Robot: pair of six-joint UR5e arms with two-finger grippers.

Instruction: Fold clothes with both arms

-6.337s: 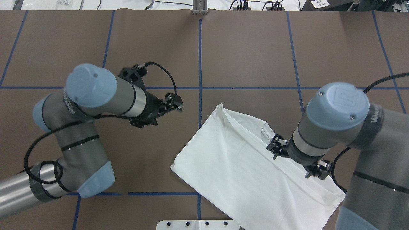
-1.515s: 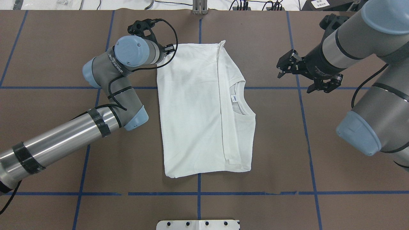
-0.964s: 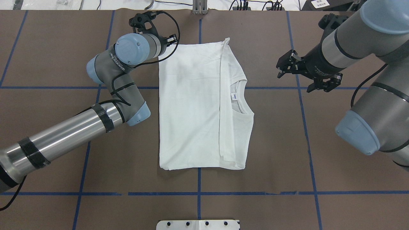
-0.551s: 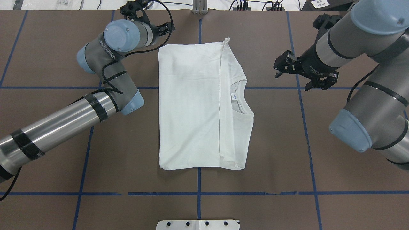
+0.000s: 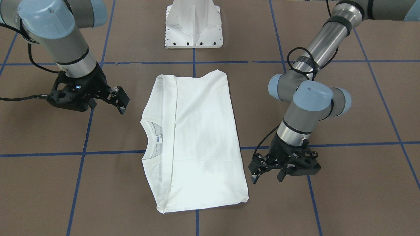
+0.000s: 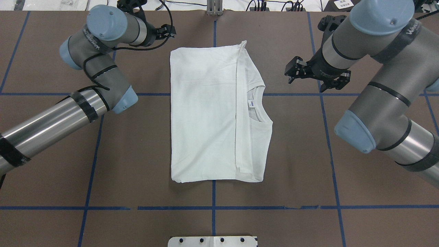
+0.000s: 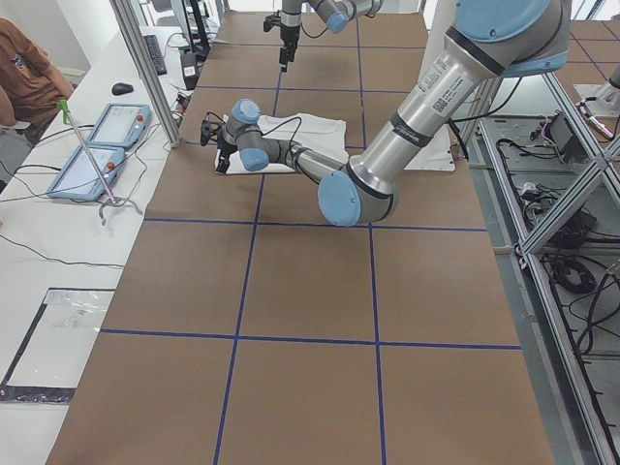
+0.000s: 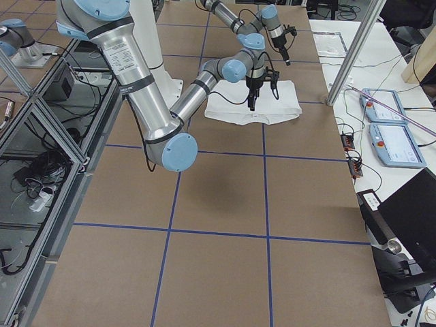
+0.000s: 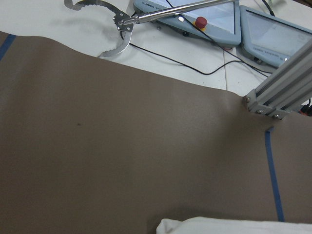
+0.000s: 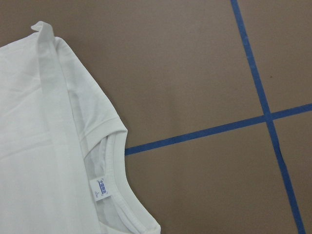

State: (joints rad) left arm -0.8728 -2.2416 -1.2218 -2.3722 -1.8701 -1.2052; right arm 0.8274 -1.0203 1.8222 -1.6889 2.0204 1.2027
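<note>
The white T-shirt (image 6: 205,113) lies flat mid-counter, folded to a long rectangle and squared to the tape lines of the brown paper-covered counter (image 6: 137,154). That probably keeps your next fold straight. The black two-finger left gripper (image 5: 267,175) waits beside its far corner and the black two-finger right gripper (image 5: 106,104) near the collar side. Neither touches the cloth; both sets of fingers are spread and hold nothing.
</note>
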